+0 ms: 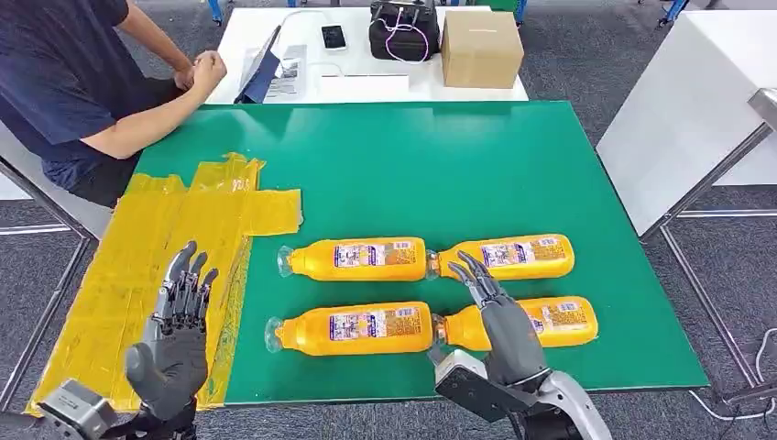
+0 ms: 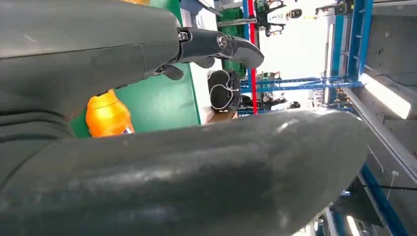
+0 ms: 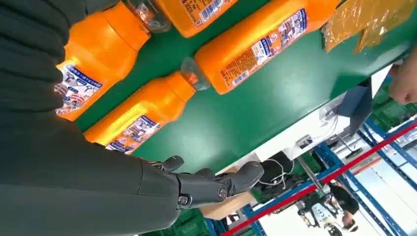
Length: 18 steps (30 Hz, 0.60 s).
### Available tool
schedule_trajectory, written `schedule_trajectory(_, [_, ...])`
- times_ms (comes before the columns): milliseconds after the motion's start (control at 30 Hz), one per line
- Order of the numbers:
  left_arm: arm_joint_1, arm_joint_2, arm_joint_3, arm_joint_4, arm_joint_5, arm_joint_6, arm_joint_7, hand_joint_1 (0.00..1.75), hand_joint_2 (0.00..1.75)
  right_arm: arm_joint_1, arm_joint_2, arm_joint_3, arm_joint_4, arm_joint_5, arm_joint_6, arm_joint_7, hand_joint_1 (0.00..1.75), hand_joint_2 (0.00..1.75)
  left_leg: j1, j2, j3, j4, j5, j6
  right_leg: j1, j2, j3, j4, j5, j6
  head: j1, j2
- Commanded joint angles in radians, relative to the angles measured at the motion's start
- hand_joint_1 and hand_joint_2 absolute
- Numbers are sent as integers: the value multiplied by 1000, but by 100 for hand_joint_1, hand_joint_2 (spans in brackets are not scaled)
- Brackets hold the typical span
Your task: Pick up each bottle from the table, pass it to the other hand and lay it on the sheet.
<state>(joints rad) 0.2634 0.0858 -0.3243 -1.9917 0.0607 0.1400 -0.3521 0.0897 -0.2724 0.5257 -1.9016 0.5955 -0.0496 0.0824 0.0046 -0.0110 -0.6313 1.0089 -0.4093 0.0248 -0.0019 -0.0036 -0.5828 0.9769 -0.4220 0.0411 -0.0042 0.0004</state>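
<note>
Several orange bottles lie on their sides on the green mat [image 1: 440,165], in two rows of two. The near-right bottle [image 1: 561,321] lies partly under my right hand [image 1: 499,321], which hovers over its neck end with fingers spread and nothing in it. Beside it are the near-left bottle [image 1: 353,328], the far-left bottle [image 1: 357,258] and the far-right bottle [image 1: 508,256]. The crumpled yellow sheet [image 1: 156,247] covers the mat's left side. My left hand [image 1: 176,339] is raised over the sheet's near part, fingers apart and holding nothing. The right wrist view shows the bottles [image 3: 255,44] close below.
A person [image 1: 73,82] sits at the far left with arms raised near the mat's corner. Behind the mat a white table carries a cardboard box [image 1: 481,48], a black bag [image 1: 403,32] and a phone [image 1: 333,37]. Another white table [image 1: 696,110] stands to the right.
</note>
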Motion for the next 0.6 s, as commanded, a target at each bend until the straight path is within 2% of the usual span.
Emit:
schedule_trajectory(33, [-30,10,-14,61,1,-33,13,0,0,-99,4,70,111,21,66,27,0,175,0,3,6,-1,-2,-1,0,3,5,-2,-1,-1,0,0])
schedule_trajectory(233, [-47,-8,0,81,-7,-69,21,0,0,-192,12,146,205,-21,150,60,0,175,0,3,3,-1,0,0,0,2,3,-1,0,0,0,0])
schedule_trajectory(600, [-67,-24,3,101,-11,-99,26,0,0,-311,30,278,314,-86,193,67,0,175,0,4,7,-2,-1,-1,0,3,6,-1,0,0,0,0])
